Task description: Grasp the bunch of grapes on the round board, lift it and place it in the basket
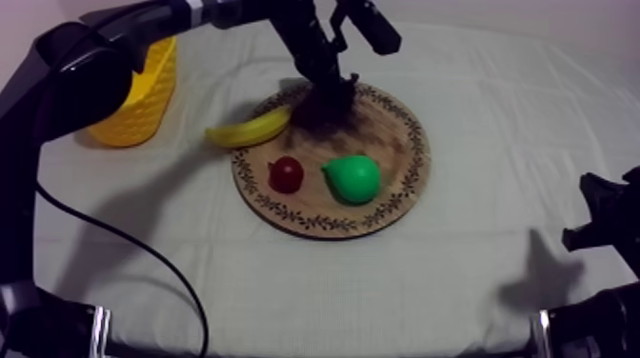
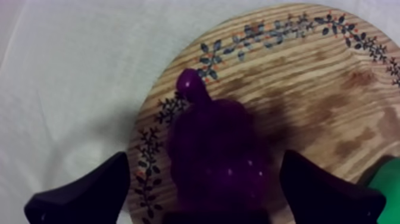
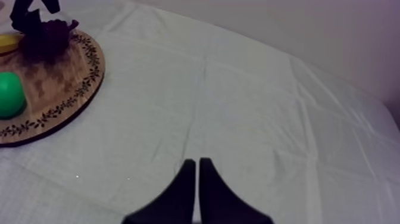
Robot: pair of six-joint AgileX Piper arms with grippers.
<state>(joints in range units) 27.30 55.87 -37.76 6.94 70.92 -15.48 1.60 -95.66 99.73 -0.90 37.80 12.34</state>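
From above, the left arm (image 1: 86, 67) reaches in from the far left. It hides part of the yellow basket (image 1: 143, 100), which stands on the cloth (image 1: 476, 286) at the left, well apart from the wooden board (image 1: 314, 225). The left gripper (image 1: 329, 90) is low over the far side of the board. The bunch of grapes (image 1: 319, 112) is there on the board. It is just a dark lump under the gripper and hard to make out. A banana (image 1: 250, 129) lies mostly on the board, with one end sticking out past the rim. A small red fruit (image 1: 286, 174) and a green pear (image 1: 352, 178) sit side by side on the board, nearer the front. The right gripper (image 1: 610, 224) is low at the right side, cut off by the edge, away from the board.

From the left wrist, the two black fingers (image 2: 83, 196) are wide apart, one on each side of the purple grapes. There is a gap on both sides, so they are not squeezing the grapes. A bit of the pear peeks in beside one finger.

From the right wrist, the right fingers are pressed together into a thin point over bare, creased cloth. Far off, the board is cut off at the edge, with the left gripper at the grapes. A pale wall (image 3: 297, 30) is behind the table.
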